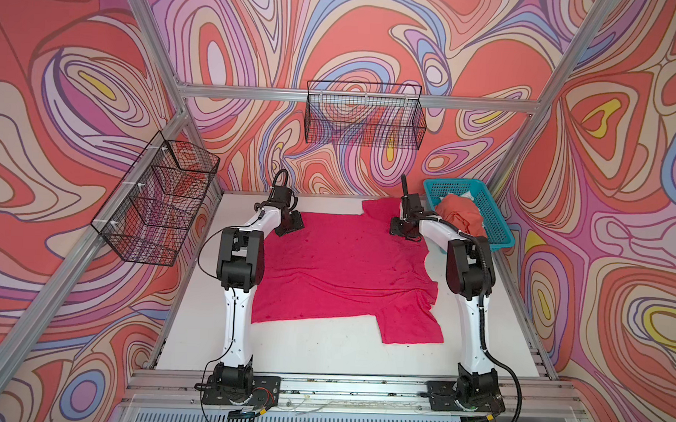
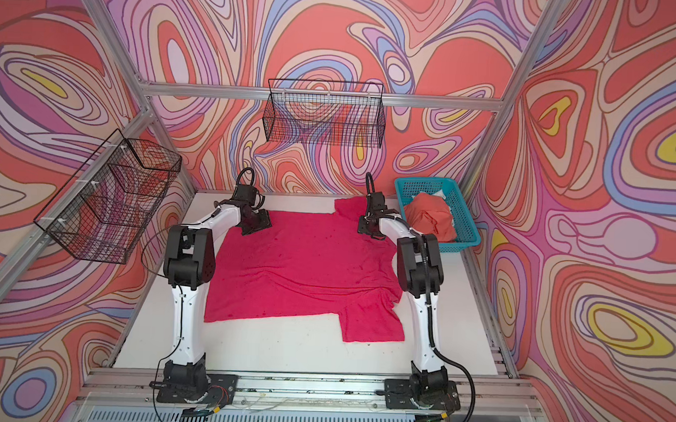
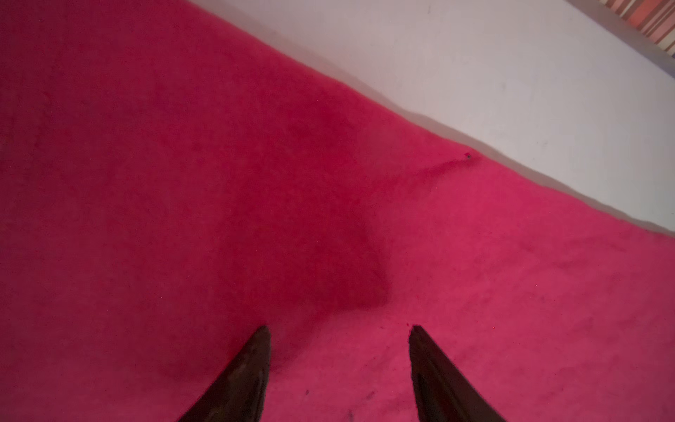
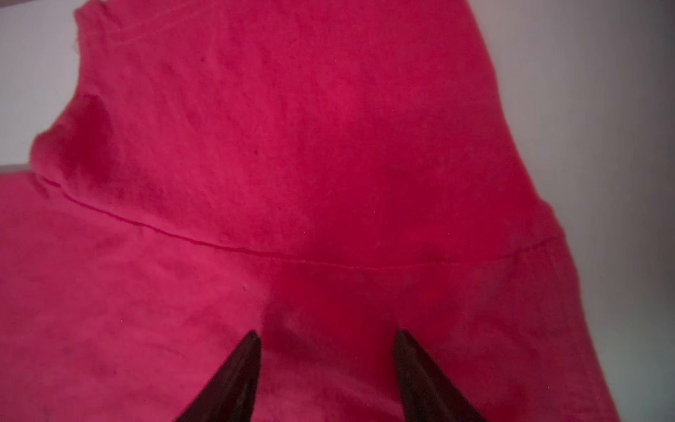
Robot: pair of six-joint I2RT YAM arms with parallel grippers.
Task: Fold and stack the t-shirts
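The pink shirt (image 1: 345,267) lies flat mid-frame and the orange shirt (image 1: 459,217) sits bunched in the basket (image 1: 453,182) at the right; both the left gripper (image 3: 339,329) and right gripper (image 4: 327,332) hang over the pink one's top edge, jaws apart, holding nothing. They might pinch just one layer, so the fold goes crooked. The left arm (image 1: 240,254) runs along the shirt's left side.

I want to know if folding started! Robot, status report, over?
Left pincer and right pincer open, empty, above far end of pink t-shirt. Shirt spread out, not folded. Orange t-shirt bunched in teal basket. Nothing in the way.
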